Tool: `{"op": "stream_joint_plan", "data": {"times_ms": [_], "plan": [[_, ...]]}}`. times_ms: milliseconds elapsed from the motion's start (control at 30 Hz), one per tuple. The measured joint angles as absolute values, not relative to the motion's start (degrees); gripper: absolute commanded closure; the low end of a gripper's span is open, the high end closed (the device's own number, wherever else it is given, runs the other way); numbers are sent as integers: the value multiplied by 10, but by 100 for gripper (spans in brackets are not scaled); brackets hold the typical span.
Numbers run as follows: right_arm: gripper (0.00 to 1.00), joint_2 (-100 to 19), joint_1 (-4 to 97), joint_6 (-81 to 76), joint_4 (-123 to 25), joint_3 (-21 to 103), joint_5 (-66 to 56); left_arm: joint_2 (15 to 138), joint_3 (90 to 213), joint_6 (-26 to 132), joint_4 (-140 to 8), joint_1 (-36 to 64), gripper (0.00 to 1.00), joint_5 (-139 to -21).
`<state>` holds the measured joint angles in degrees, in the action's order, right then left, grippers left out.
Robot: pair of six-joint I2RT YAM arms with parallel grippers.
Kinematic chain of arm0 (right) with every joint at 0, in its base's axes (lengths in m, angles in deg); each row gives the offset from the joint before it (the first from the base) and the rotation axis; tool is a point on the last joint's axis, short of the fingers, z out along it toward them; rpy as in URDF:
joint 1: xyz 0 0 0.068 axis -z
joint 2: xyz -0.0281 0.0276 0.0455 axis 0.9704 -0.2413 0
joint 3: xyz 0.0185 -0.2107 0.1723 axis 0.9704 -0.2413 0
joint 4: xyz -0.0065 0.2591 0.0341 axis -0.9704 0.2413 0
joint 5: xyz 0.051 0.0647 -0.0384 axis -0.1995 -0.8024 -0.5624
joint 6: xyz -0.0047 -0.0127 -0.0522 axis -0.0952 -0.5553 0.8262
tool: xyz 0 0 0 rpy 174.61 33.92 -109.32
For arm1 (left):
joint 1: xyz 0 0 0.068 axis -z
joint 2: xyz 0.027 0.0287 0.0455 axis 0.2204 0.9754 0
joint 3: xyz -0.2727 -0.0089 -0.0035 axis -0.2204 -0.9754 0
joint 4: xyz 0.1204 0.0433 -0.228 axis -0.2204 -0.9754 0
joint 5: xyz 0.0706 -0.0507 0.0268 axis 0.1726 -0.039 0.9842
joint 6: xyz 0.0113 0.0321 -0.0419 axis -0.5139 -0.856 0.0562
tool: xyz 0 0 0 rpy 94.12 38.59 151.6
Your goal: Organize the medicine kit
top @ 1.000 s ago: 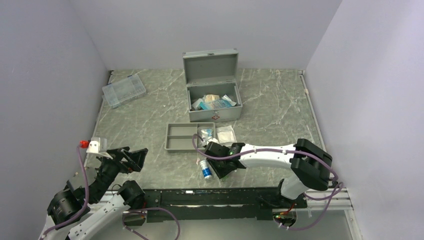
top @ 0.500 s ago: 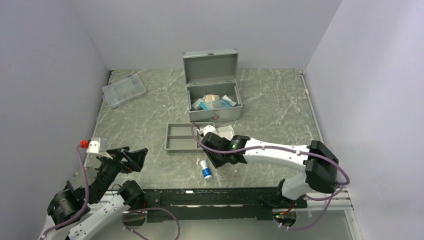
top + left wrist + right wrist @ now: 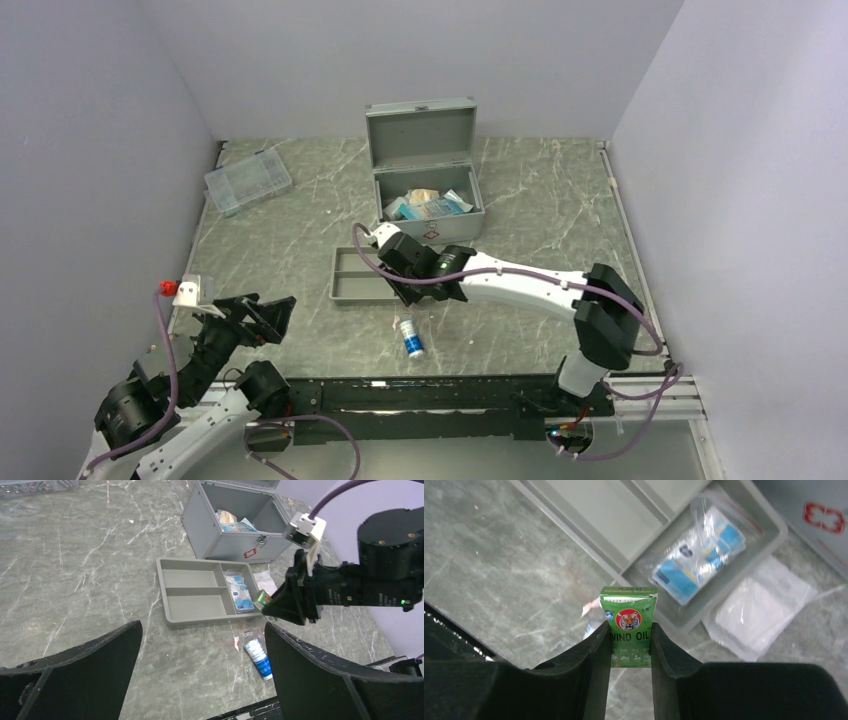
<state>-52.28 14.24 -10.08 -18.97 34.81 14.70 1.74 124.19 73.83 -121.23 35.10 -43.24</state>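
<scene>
The right hand (image 3: 630,629) pinches a green wind-oil box (image 3: 629,605) over the divided tray's (image 3: 200,619) edge. The left hand (image 3: 262,318) is spread wide.

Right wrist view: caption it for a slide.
Right gripper shut on a green Wind Oil box, near the grey divided tray holding a blue-white packet.
</scene>
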Motion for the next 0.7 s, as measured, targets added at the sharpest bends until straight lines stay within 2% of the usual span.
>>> {"op": "stream_joint_plan", "data": {"times_ms": [533, 700], "plan": [[75, -673, 154, 47, -253, 458, 77, 17, 1242, 738, -1212, 351, 1, -432], [79, -694, 154, 96, -264, 465, 70, 17, 1242, 738, -1212, 351, 1, -432]]}}
